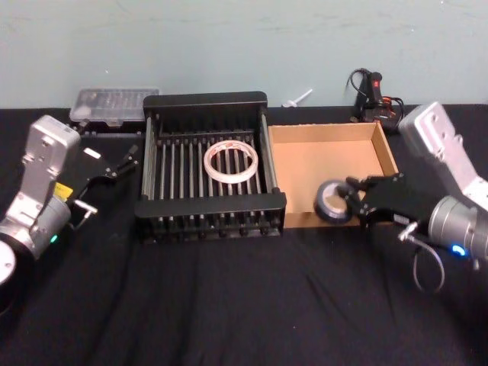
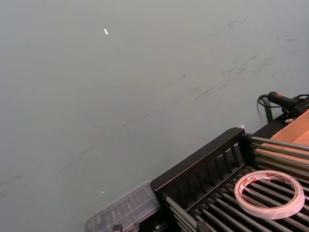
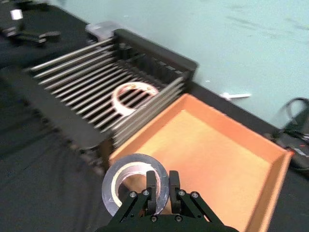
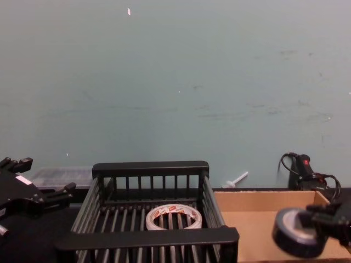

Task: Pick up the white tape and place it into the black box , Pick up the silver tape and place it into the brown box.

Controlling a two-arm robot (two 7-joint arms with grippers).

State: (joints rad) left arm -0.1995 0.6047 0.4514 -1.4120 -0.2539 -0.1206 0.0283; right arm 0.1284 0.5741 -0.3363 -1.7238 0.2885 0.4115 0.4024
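The right hand [image 1: 357,204] is clamped on the silver tape [image 1: 333,202], holding it over the near left corner of the brown box [image 1: 385,149]. The left hand [image 1: 126,160], its fingers apart, sits beside the black box [image 1: 206,101], where the white tape [image 1: 230,161] lies flat on the slats.

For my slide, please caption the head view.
Right gripper holds silver tape over brown box; white tape in black box.

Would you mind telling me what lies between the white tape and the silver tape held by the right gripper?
In the head view, the black box's right wall and the brown box's near-left corner separate the white tape from the silver tape, gripped by the right gripper.
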